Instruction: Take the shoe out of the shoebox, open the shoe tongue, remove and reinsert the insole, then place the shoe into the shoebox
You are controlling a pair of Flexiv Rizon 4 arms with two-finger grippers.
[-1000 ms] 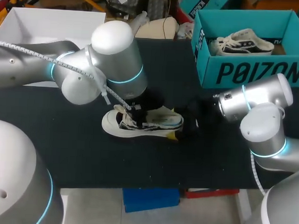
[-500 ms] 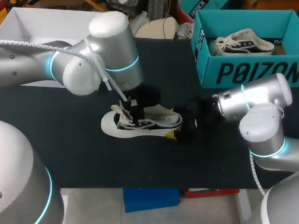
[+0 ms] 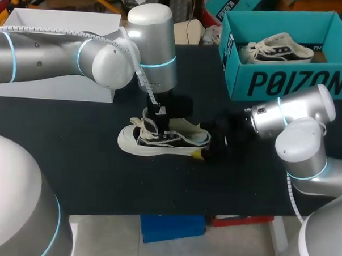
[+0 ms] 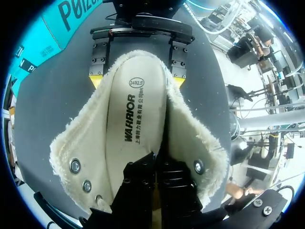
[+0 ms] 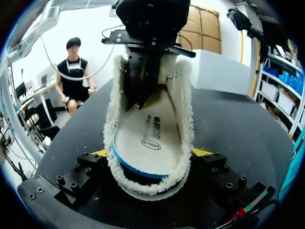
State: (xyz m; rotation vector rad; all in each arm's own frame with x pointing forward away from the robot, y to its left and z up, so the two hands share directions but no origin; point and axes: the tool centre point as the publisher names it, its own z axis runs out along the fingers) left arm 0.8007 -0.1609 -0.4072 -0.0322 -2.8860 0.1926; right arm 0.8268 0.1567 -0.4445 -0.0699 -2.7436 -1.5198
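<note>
A cream and black shoe point(image 3: 165, 140) lies on its sole in the middle of the black table point(image 3: 73, 158), toe pointing left. My left gripper point(image 3: 159, 117) comes down from above and is shut on the shoe tongue point(image 3: 149, 122), holding it upright. In the left wrist view the black fingers point(image 4: 138, 176) are pressed together over the printed insole point(image 4: 136, 119). My right gripper point(image 3: 207, 148) holds the heel, with a yellow-tipped finger point(image 5: 97, 153) against each side of the fleecy collar point(image 5: 150, 183). The teal shoebox point(image 3: 286, 82) stands at the back right.
A second shoe point(image 3: 276, 48) lies inside the teal shoebox. A white box point(image 3: 56, 24) stands at the back left, behind my left arm. Bare table stretches along the front edge and left of the shoe.
My left arm swung right and toward the back, and its gripper closed on the tongue, lifting it upright. The right arm stayed still at the heel.
</note>
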